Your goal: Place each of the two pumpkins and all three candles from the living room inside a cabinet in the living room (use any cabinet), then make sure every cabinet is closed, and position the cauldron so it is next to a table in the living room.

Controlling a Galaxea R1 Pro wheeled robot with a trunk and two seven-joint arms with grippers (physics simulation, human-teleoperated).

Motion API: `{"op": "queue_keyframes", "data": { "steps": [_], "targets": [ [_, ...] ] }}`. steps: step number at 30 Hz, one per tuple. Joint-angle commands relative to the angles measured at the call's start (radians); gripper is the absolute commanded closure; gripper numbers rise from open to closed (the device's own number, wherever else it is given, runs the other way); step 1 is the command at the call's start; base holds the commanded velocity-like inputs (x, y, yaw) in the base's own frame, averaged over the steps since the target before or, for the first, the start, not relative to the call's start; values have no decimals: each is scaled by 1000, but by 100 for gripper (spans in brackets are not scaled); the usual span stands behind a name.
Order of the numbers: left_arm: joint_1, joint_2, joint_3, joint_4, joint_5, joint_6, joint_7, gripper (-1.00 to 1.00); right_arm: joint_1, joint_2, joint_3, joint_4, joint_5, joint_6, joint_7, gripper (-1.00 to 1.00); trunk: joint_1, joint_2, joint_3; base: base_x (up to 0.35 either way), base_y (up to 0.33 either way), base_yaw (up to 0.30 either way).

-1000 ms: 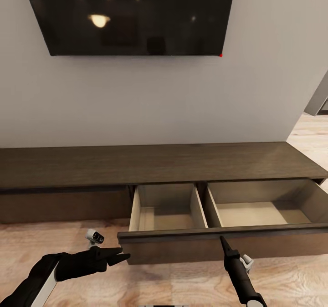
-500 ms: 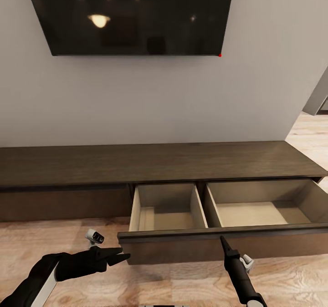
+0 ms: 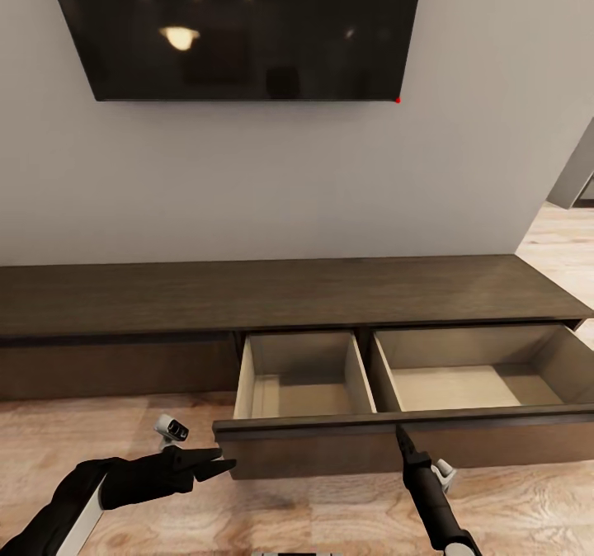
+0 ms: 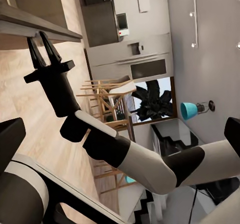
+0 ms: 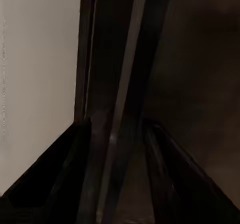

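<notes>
My right end effector (image 3: pixel 401 434), fingers nearly together on nothing, touches the open drawer front (image 3: pixel 396 447) of the cabinet (image 3: pixel 272 296) at lower centre, my left end effector (image 3: pixel 216 462) open and empty beside it; both beige compartments look bare, so I judge nothing stowed yet

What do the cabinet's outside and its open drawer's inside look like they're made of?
The cabinet looks like dark-brown wood or veneer with a matte finish, going by the faint grain streaks. The open drawer has smooth, plain beige panels inside, possibly painted board or laminate.
</notes>
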Motion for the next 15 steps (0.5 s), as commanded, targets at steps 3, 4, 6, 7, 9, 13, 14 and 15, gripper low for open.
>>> {"op": "queue_keyframes", "data": {
  "steps": [3, 4, 6, 7, 9, 13, 14, 15],
  "targets": [
    [0, 1, -2, 0, 3, 10, -2, -100, 0, 1, -1, 0, -8, 7, 5, -100, 0, 0, -1, -1, 0, 0],
    [0, 0, -2, 0, 3, 10, -2, -100, 0, 1, -1, 0, -9, 8, 4, -100, 0, 0, -1, 0, 0, 0],
    [0, 1, -2, 0, 3, 10, -2, -100, 0, 1, -1, 0, -9, 8, 4, -100, 0, 0, -1, 0, 0, 0],
    [0, 1, -2, 0, 3, 10, -2, -100, 0, 1, -1, 0, -9, 8, 4, -100, 0, 0, -1, 0, 0, 0],
    [0, 1, -2, 0, 3, 10, -2, -100, 0, 1, -1, 0, -9, 8, 4, -100, 0, 0, -1, 0, 0, 0],
    [0, 0, -2, 0, 3, 11, -2, -100, 0, 1, -1, 0, -9, 10, 4, -100, 0, 0, -1, -29, 0, 0],
    [0, 0, -2, 0, 3, 10, -2, -100, 0, 1, -1, 0, -9, 11, 4, -100, 0, 0, -1, -154, 0, 0],
    [0, 0, -3, 1, 3, 10, -2, -100, 0, 1, -1, 0, -9, 12, 4, -100, 0, 0, -1, -196, 0, 0]
  ]
}}
